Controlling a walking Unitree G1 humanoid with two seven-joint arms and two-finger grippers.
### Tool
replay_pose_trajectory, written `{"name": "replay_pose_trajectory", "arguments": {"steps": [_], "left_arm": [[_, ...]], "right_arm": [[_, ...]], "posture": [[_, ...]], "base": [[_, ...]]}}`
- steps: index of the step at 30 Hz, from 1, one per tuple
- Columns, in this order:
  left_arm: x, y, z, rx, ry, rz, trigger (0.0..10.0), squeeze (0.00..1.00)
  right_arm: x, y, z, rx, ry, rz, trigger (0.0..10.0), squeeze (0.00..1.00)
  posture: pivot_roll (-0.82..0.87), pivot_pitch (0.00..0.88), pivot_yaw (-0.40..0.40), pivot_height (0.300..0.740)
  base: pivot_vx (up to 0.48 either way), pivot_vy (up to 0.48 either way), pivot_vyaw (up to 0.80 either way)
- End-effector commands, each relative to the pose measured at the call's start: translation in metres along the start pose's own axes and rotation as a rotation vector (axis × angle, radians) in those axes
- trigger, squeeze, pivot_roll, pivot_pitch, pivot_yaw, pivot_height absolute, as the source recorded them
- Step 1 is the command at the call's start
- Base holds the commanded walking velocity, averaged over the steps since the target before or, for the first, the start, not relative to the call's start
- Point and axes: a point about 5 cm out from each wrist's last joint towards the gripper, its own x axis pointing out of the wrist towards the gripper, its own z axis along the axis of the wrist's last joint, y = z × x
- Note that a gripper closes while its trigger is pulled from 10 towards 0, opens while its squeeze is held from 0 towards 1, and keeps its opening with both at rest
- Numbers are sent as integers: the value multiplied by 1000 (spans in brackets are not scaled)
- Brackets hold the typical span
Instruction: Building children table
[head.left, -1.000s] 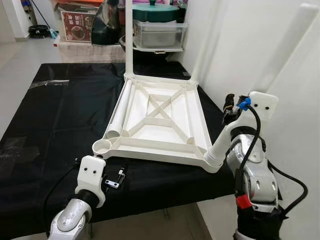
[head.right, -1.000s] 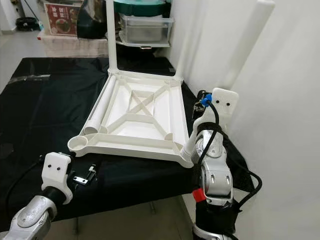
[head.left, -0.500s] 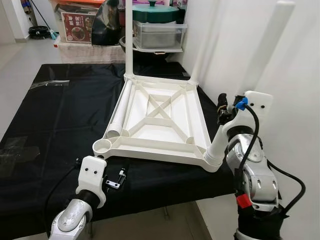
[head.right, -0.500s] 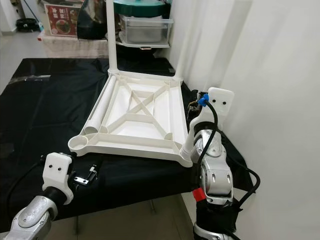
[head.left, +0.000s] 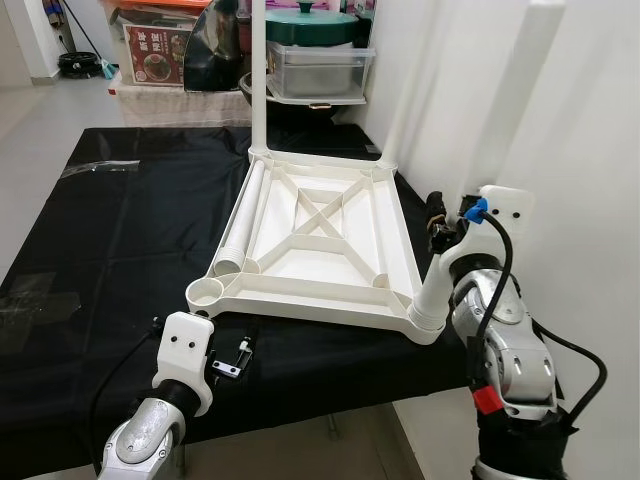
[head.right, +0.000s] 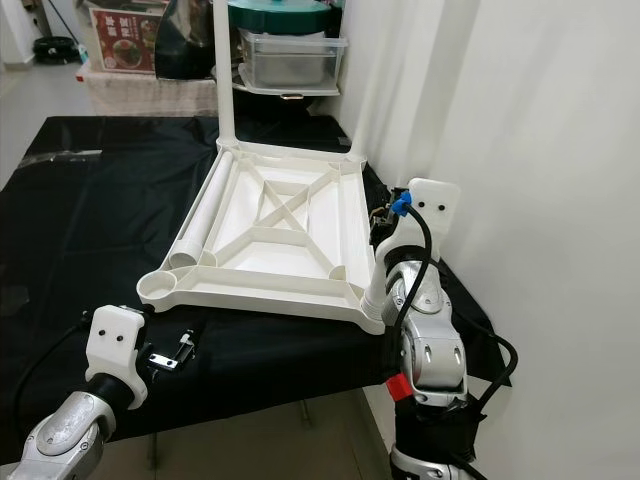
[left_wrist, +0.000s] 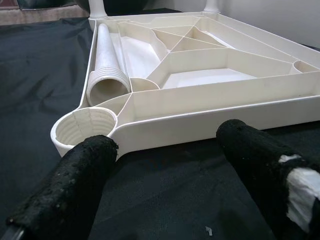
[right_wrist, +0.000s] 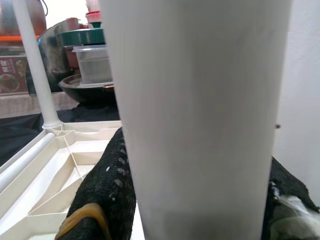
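Upside down at mid-frame on a black cloth-covered work table (head.left: 120, 230): a cream-white plastic children's tabletop with cross-braced ribs (head.left: 320, 240). Two slim white legs (head.left: 258, 80) already upright in the far corner sockets, toward the top of the head view. A loose white ribbed leg tube (head.left: 240, 215) lying inside the tray along its left rim, threaded end near the empty round socket (head.left: 204, 293) at the lower-left corner. Right gripper (right_wrist: 190, 205), at right of frame, clamped around a thick white leg tube (head.left: 505, 130) seated at the lower-right corner socket and leaning up toward the upper right. Left gripper (left_wrist: 170, 165), low in the frame, spread wide and holding nothing, just short of the empty socket. Likely step: seating or straightening the fourth-from-last leg. Risks from here: a tilted tube binding or cross-threading in the socket; sideways force sliding the light tabletop across the cloth or toward the table's right edge; the loose tube rolling if the tray jolts.
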Motion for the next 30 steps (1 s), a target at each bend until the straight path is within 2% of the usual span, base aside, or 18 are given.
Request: {"name": "replay_pose_trajectory", "arguments": {"steps": [1, 15, 22, 30], "left_arm": [[0, -2, -4, 4, 12, -10, 10000, 0], [0, -2, -4, 6, 14, -15, 10000, 0], [0, -3, -4, 7, 13, -25, 10000, 0], [0, -3, -4, 9, 16, -28, 10000, 0]], "right_arm": [[2, -6, -3, 1, 10, -17, 10000, 0], [8, -18, 6, -1, -40, 17, 10000, 0], [5, -18, 13, 17, -83, 107, 10000, 0], [6, -18, 13, 13, -78, 191, 10000, 0]], "posture": [[8, 0, -94, 740], [7, 0, -88, 740], [2, 0, -80, 740], [4, 0, -81, 740]], "base": [[0, 0, 0], [0, 0, 0], [0, 0, 0], [0, 0, 0]]}}
